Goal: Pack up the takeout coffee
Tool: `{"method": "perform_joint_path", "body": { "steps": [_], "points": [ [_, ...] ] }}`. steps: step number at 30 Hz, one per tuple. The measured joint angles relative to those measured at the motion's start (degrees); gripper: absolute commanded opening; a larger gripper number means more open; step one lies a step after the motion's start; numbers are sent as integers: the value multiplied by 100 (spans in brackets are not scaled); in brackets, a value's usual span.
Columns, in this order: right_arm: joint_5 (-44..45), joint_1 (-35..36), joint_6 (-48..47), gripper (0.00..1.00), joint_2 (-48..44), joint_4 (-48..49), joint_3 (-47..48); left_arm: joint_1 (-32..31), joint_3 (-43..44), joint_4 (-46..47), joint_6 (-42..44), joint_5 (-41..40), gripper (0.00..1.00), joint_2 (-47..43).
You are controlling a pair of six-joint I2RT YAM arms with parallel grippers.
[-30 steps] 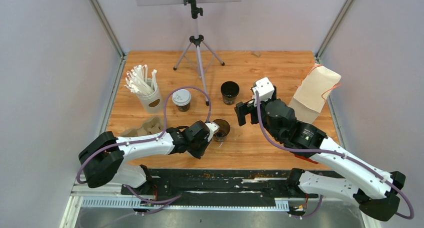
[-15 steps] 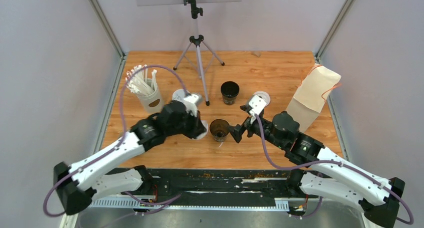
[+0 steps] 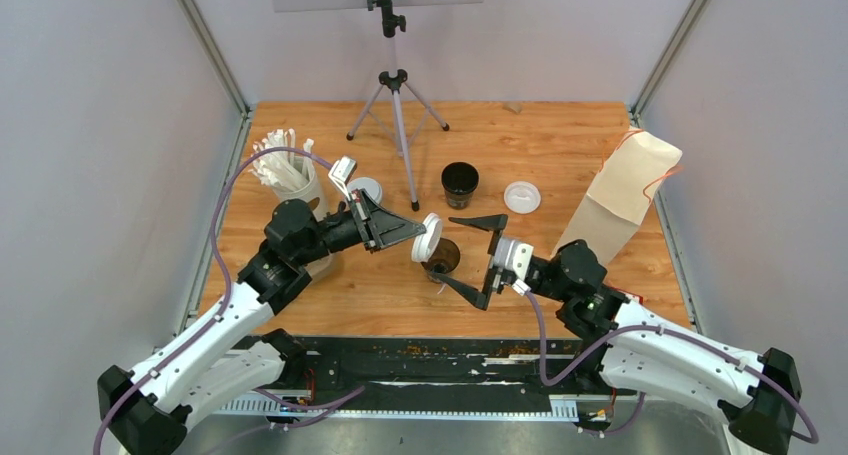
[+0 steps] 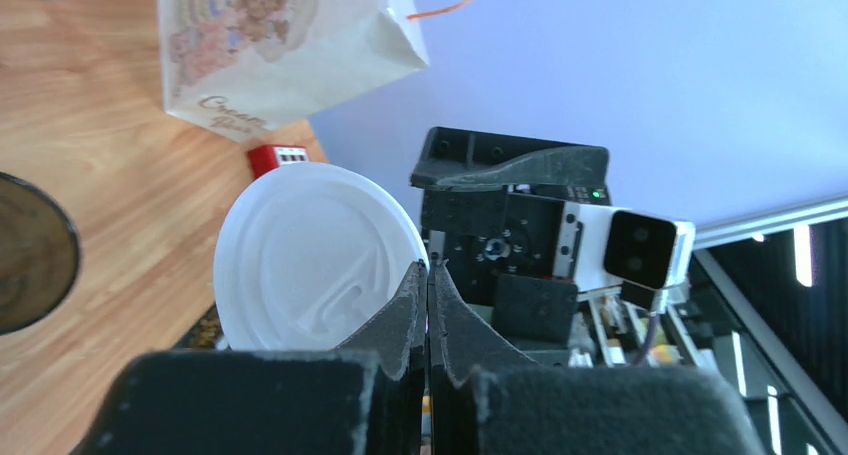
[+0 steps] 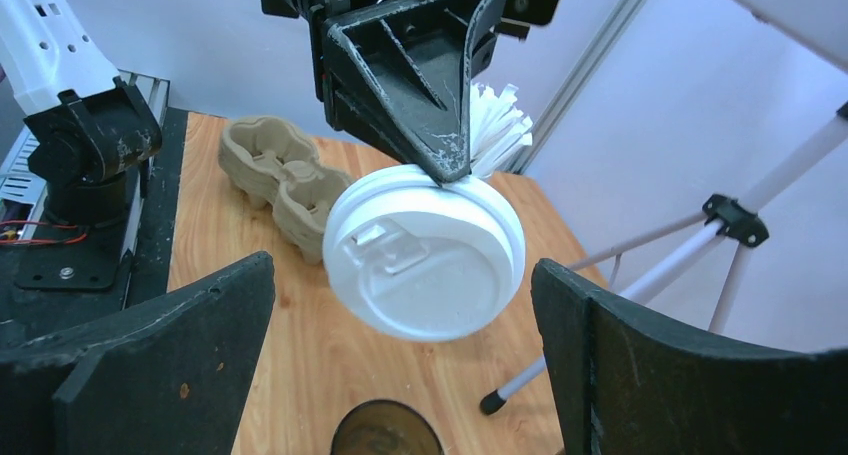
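Left pincer (image 3: 419, 233) clamps white lid (image 3: 429, 238) at its rim; we risk skewed seating on the near cup (image 3: 441, 260). Right pincer (image 3: 445, 249) gapes.

Left hand (image 3: 422, 233) pinched closed; right hand (image 3: 470, 256) spread wide.

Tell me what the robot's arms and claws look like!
The left arm and the right arm have smooth white shells and chunky black joints. A thin purple cable loops along each one. The left gripper and the right gripper are black, each with two flat, pointed fingers. A small white camera box sits by each wrist.
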Motion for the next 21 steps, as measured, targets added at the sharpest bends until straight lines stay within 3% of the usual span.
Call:
{"method": "perform_joint_path", "body": {
  "steps": [8,21],
  "points": [
    [-15,109,-358,94,533,199,369,0,-59,800,-863,304,0,-118],
    [341,205,-431,80,763,232,553,11,-153,1110,-1165,313,0,-245]
  ]
}}
